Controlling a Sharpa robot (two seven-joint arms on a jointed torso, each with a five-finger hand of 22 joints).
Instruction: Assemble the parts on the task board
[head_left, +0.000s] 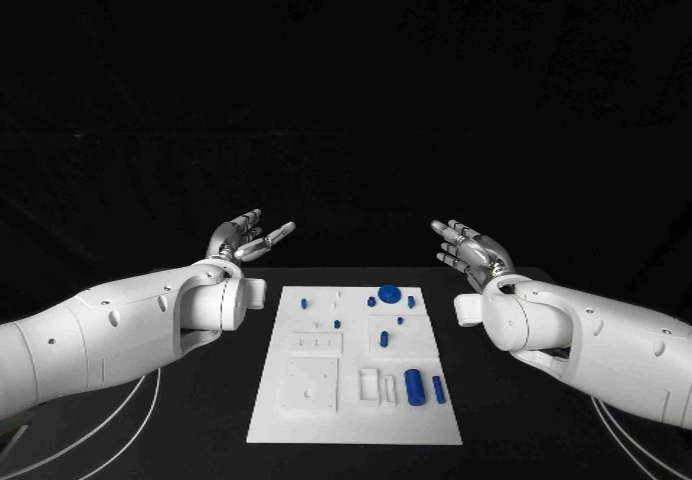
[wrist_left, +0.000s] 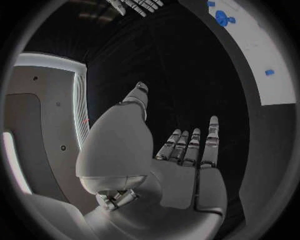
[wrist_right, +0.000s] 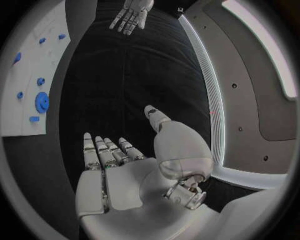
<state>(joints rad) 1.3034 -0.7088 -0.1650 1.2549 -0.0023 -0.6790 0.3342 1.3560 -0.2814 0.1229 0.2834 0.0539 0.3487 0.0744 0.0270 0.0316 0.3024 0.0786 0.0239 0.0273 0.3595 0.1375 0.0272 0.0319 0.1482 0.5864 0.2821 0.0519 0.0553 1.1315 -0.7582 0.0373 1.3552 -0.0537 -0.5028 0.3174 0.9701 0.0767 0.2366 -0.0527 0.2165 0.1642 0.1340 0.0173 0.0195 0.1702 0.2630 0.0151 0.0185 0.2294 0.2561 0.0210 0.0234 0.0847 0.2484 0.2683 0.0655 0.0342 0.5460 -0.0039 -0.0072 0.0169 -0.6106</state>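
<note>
Task board (head_left: 289, 420) lies mid-table (head_left: 188, 440), parts (head_left: 414, 386) on it

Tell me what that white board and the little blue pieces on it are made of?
The white board looks like matte plastic: flat, even white, no glare, with shallow moulded recesses. The blue pieces also look like plastic, smooth and evenly coloured, perhaps printed or moulded. Neither can be settled by sight alone.

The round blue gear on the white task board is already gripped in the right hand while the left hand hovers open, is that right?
Not quite. The right silver hand holds nothing: the head view shows it open, raised beyond the white task board, like the left silver hand. The round blue gear lies untouched at the board's far end.
</note>
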